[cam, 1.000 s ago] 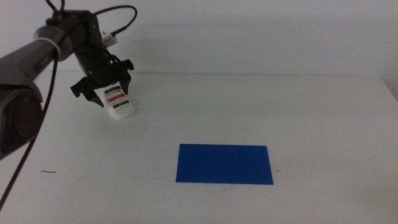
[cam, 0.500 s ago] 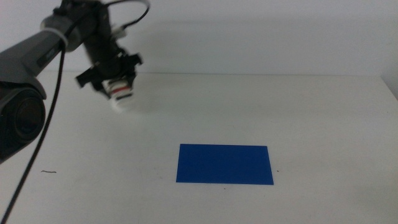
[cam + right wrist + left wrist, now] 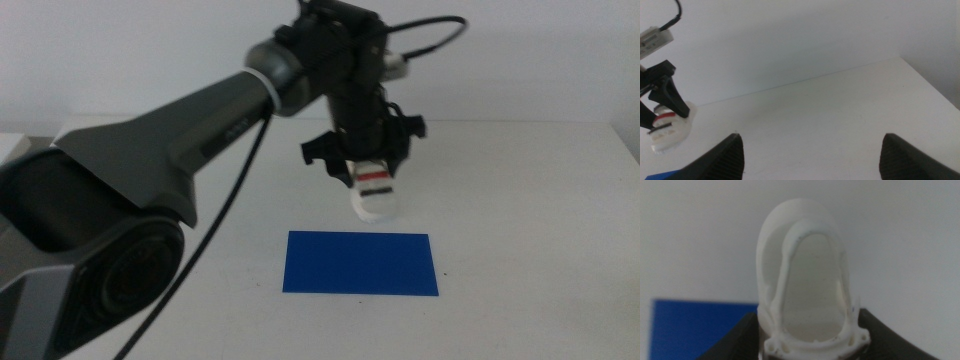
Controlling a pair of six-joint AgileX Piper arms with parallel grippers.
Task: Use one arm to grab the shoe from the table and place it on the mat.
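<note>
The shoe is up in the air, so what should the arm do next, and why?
Probably lower it a little, toward the near side. The left gripper holds the shoe toe-down, just behind the far edge of the blue mat, not touching it. The right gripper waits, open, off to the side.

Plain pale wall runs across the top of the frame, and a tiny dark speck sits lower right of centre.

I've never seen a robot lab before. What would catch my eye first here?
A big dark grey arm sweeps in from the left, its left gripper clamped on a small white shoe held in the air, toe down. Just below lies a dark blue mat on the white table.
</note>
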